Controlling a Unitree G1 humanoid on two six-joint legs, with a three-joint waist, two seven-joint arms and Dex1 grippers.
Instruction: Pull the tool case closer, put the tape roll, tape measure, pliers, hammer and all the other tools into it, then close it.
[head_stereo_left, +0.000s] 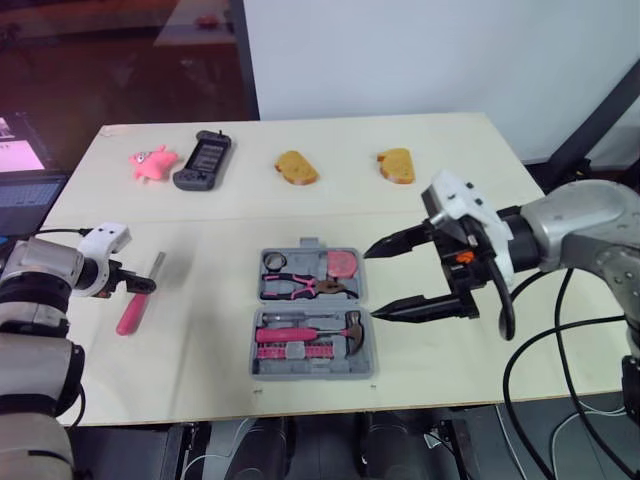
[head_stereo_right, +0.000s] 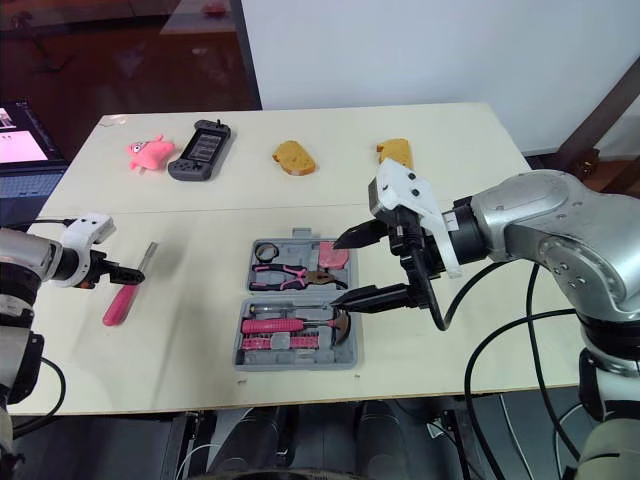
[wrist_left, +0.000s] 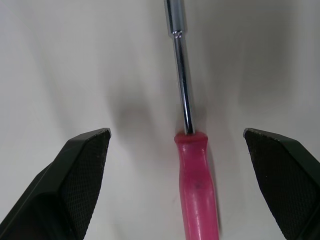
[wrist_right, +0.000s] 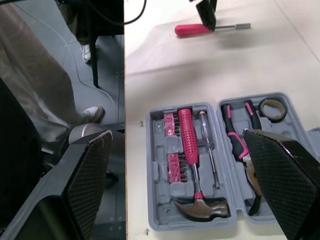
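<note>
Nearest the robot, at the front middle of the table (head_stereo_left: 200, 350), the grey tool case (head_stereo_left: 312, 371) lies spread open. The hammer (head_stereo_left: 352, 330) and a row of bits sit in its near half. The pliers (head_stereo_left: 300, 287), tape roll (head_stereo_left: 275, 261) and pink tape measure (head_stereo_left: 342, 263) sit in the far one.

At about 3 o'clock from the case hangs the right gripper (head_stereo_left: 371, 285), its fingers spread wide and holding nothing.

Out at 9 o'clock from the case, well apart from it, a pink-handled screwdriver (head_stereo_left: 133, 310) lies flat on the bare tabletop. The left gripper (wrist_left: 176, 131) is right over it, jaws apart, one finger on either side where the chrome shaft meets the handle, and nothing is clamped yet.

I'd expect the screwdriver to be light and quite rigid. The polished shaft looks thin and slick, so a pinch there could slip or twist. The plastic handle is thicker and a surer hold, best taken just behind the collar. Being round, it may roll as the fingers close, so they should come in squarely from both sides.

Along the far edge, from 10 to 1 o'clock, are a pink toy (head_stereo_left: 152, 163), a handheld game console (head_stereo_left: 204, 160) and two bread slices (head_stereo_left: 297, 167), none of them tools.
</note>
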